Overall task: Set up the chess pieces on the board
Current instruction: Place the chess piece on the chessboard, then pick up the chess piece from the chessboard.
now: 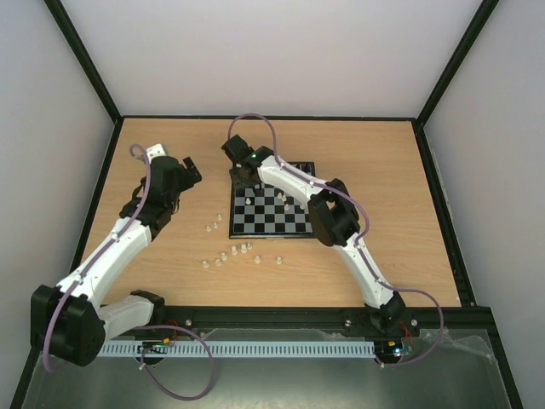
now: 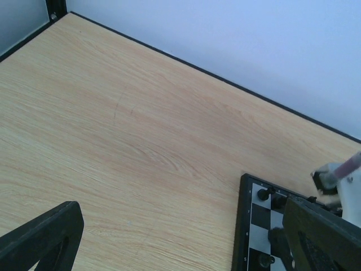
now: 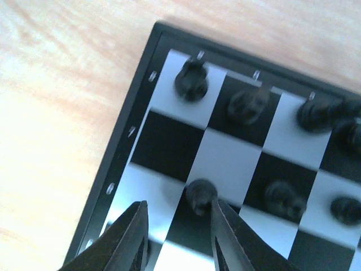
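Whitish chess pieces [image 1: 234, 250] are mostly found off the board [image 1: 281, 225], strewn in a loose line on the wooden table [image 1: 383, 213] just in front of the board's near edge, with three more set a little to the left of it. A few whitish figures are seen on the middle squares. The table is bounded by a black frame and pale walls. A broad stretch of wood is left between the board and the right edge, and another between the board and the far left corner, as seen from the left wrist.

The board is placed near the table's centre, closer to the far edge. It is crossed by the right arm, which reaches over it to the far left corner. The left arm is held over the wood to the left of the board.

The right gripper [image 3: 179, 209] is held parted over the corner of the board [image 3: 121, 149]; a black figure [image 3: 200, 195] stands just beside one fingertip, and whether it is touched cannot be told. More black figures [image 3: 192, 79] are ranked along the edge rows.

The left gripper [image 2: 180, 226] is spread wide over the wood, apart from the board's rim [image 2: 240, 226].
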`<state>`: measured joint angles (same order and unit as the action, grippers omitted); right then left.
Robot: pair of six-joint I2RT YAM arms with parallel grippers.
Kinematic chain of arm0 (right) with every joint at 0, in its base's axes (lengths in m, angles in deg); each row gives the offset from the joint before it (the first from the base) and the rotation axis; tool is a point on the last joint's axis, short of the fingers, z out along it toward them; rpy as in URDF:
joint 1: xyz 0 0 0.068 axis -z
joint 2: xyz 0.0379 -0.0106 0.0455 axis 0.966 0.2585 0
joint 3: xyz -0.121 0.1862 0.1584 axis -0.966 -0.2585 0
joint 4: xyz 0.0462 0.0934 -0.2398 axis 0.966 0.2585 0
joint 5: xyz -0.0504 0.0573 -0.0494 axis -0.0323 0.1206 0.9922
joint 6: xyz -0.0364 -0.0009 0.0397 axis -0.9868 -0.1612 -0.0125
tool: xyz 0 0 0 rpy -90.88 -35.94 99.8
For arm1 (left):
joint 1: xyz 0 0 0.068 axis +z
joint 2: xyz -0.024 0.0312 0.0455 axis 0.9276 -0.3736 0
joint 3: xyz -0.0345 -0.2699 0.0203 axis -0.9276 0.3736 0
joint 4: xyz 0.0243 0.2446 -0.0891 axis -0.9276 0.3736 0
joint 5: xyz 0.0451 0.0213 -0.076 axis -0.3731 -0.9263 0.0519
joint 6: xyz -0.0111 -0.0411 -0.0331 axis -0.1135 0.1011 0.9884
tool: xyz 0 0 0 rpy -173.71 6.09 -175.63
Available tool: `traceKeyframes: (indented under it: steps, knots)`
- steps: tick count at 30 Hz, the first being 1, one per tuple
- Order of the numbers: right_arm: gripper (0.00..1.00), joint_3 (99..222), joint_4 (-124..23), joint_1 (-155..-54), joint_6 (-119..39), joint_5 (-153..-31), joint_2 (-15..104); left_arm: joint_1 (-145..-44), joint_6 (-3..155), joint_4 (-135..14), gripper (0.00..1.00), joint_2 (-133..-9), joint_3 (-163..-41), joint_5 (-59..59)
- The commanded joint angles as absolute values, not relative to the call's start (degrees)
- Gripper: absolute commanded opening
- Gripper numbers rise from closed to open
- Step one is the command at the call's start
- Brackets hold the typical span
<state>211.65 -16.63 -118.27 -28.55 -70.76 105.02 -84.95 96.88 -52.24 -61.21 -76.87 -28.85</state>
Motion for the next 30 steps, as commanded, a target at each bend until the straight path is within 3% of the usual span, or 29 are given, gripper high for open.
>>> traceKeyframes:
  steps: [1,10,30]
  knots:
    - [0.34,206.4,-15.5,-120.7,-28.7,-70.1,97.1,-84.2,97.5,-50.2,0.99,-57.5,-76.7,-30.2]
    - [0.35,199.6,-17.2,-121.5,-27.4,-71.3,93.5,-83.1,97.5,-49.0,0.99,-54.8,-76.2,-29.4]
    - [0.26,205.6,-14.6,-122.6,-27.6,-72.8,100.9,-81.5,97.5,-49.2,0.99,-53.7,-74.8,-27.8]
